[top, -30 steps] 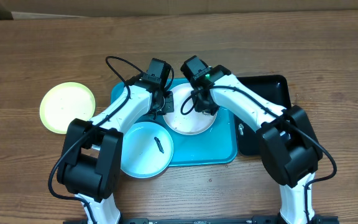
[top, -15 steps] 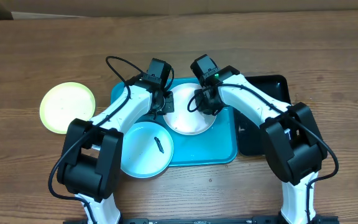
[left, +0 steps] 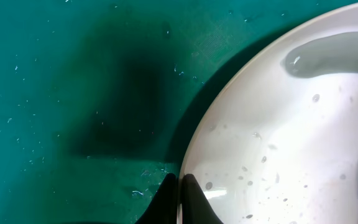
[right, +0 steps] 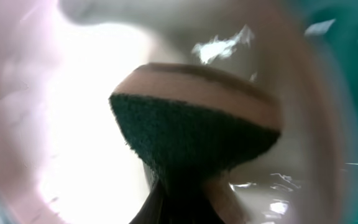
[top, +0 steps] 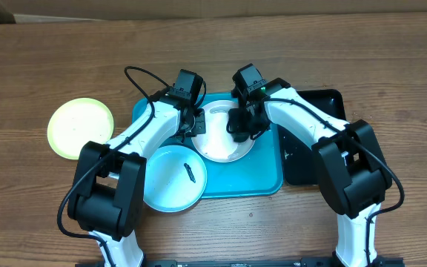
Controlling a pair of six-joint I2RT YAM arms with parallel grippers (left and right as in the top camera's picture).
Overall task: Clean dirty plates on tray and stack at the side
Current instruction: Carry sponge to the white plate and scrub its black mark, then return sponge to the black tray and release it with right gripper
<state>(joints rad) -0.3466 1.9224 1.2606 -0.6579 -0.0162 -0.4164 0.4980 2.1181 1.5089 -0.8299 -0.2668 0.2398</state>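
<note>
The tray (top: 269,174) sits mid-tabletop (top: 391,59). The white plate (top: 217,148) lies in its rear half, and the left fingers (left: 163,208) are pinched shut on the plate's left rim. The right fingers (right: 173,199) clamp a sponge (right: 194,124) at that plate's right side. The pale blue plate (top: 169,178), with a dark smear (top: 190,173), overlaps the tray's front-left corner. The yellow-green plate (top: 80,127) rests on the tabletop well to the left. A black tray (top: 330,104) lies just beside the right edge.

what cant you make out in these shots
- Overhead: any smear on the white plate, hidden under the right pincer and its sponge.
- Right wrist: whether the sponge touches the plate, blurred.
- Left wrist: most of the plate, cut off by the frame edge.
</note>
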